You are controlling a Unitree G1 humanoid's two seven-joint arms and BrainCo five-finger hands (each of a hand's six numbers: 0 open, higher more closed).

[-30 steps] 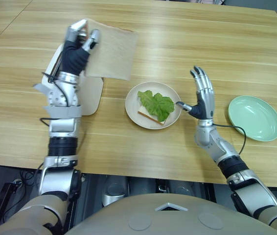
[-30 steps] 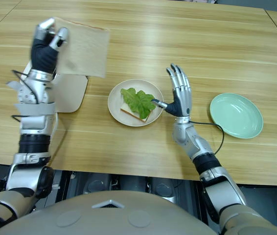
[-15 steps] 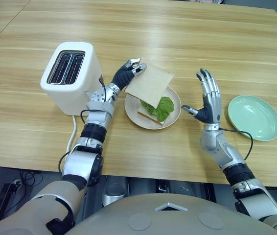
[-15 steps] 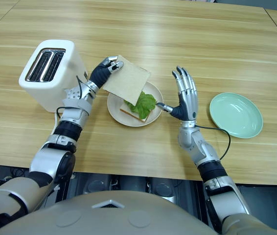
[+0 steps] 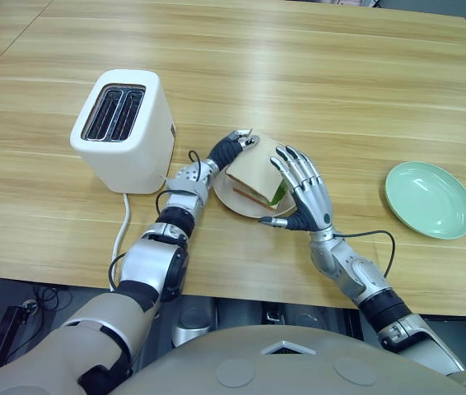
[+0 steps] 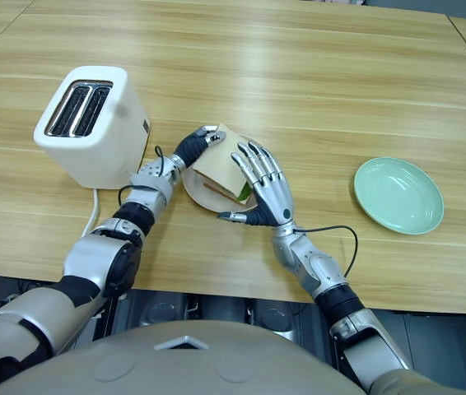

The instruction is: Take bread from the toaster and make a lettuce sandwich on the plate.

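Nearly done: the left hand pinches the top bread slice, which leans over the lettuce on the plate. The right hand, fingers spread wide, hovers just beside it. Remaining: lay it flat, let go.

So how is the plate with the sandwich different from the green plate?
The cream plate is beige, the green plate pale green. The cream plate carries the sandwich; the green plate's inside is bare. The left robot hand and right robot hand are at the cream plate; the green plate lies apart. Both are round.
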